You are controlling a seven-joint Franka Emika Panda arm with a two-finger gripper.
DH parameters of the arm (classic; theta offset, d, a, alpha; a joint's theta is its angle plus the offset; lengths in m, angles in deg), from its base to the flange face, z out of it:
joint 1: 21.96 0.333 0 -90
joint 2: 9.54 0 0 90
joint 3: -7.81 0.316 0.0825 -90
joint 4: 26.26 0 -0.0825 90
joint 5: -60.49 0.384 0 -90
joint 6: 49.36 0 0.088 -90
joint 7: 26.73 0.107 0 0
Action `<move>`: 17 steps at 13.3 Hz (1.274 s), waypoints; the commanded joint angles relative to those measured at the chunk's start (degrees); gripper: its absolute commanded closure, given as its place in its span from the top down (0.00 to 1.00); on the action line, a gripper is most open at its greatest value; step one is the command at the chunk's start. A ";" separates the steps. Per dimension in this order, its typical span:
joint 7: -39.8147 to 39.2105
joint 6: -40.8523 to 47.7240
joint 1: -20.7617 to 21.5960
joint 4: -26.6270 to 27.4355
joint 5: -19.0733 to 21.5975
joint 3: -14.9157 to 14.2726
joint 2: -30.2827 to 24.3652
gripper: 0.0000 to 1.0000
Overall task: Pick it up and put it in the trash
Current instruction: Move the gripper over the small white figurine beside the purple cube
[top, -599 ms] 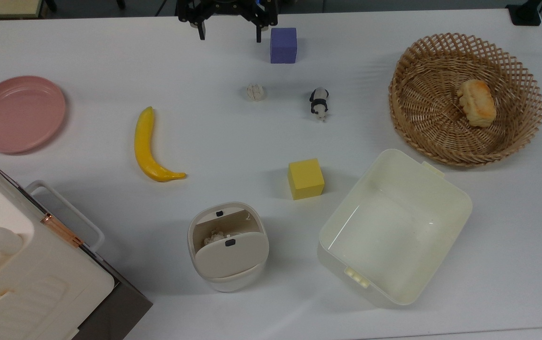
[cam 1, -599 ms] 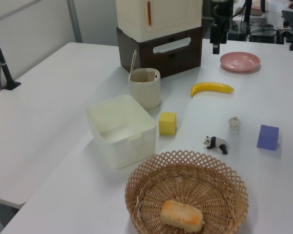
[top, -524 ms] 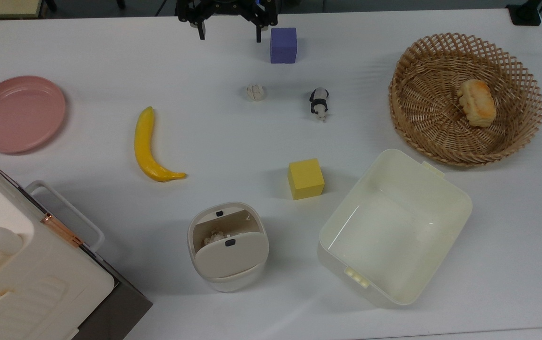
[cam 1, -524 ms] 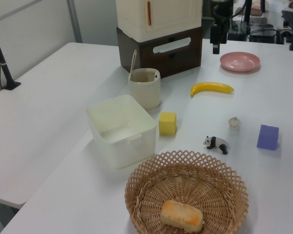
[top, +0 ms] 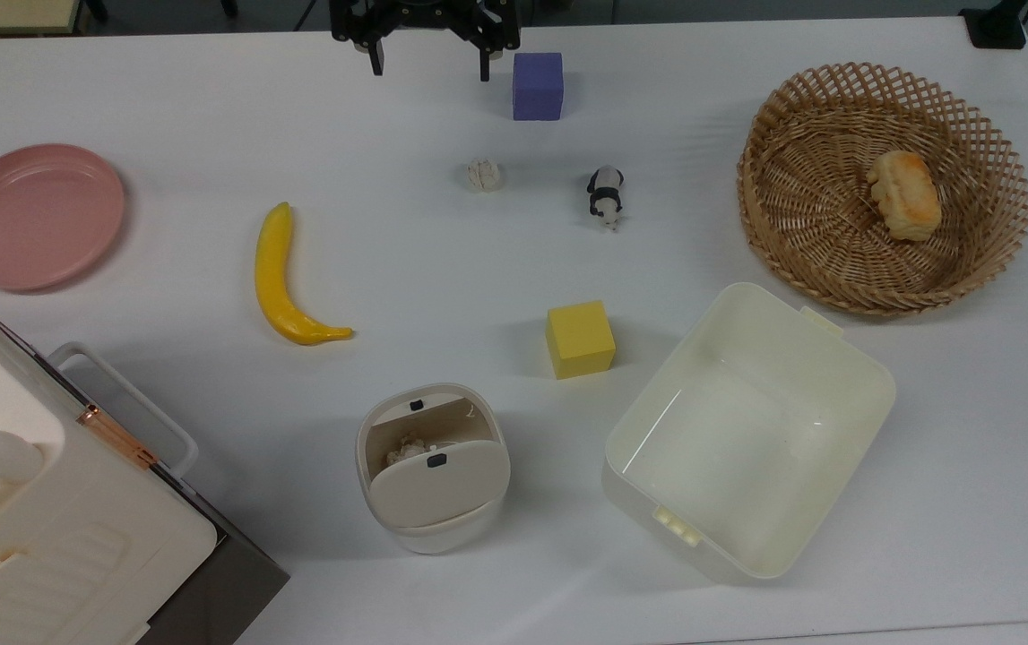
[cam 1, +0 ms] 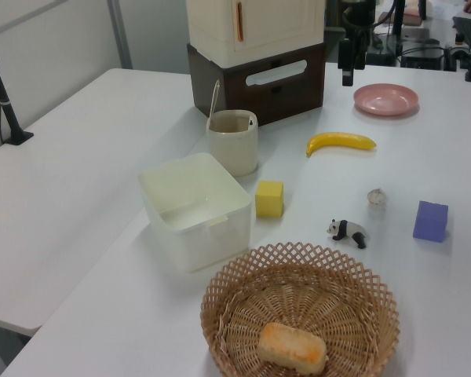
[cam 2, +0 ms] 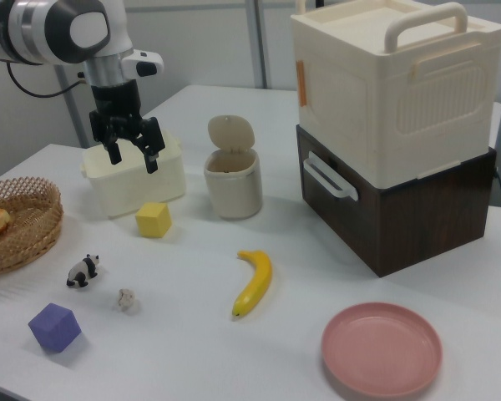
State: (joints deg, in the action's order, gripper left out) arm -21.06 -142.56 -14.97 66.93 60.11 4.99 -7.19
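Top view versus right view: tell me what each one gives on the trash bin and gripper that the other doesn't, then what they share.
Top view: a look down into the trash bin, where a pale crumpled scrap lies beside the tilted flap. Right view: the side-on height, with the open gripper hanging well above the table. Both: the paper wad lying free near the panda and purple cube.

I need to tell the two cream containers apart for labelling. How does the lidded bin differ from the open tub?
The bin is smaller and rounded-square; the tub is larger and rectangular. The bin carries a beige swing flap with dark tabs, tilted open in the top view; the tub has no lid. A pale crumpled scrap shows inside the bin, while the tub looks empty. Both are cream plastic and stand upright on the white table.
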 commanded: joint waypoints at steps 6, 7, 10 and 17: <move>-1.27 1.35 0.30 1.56 0.47 0.01 -1.47 1.00; -1.71 2.66 0.39 1.65 0.47 0.01 -1.47 1.00; -7.15 5.05 0.74 4.72 0.47 -0.08 -1.74 1.00; -8.39 -6.70 5.22 23.77 -4.01 -0.08 -1.12 0.98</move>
State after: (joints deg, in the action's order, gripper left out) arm -28.37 -142.26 -11.19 83.20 57.64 5.14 -6.80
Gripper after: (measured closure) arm 0.000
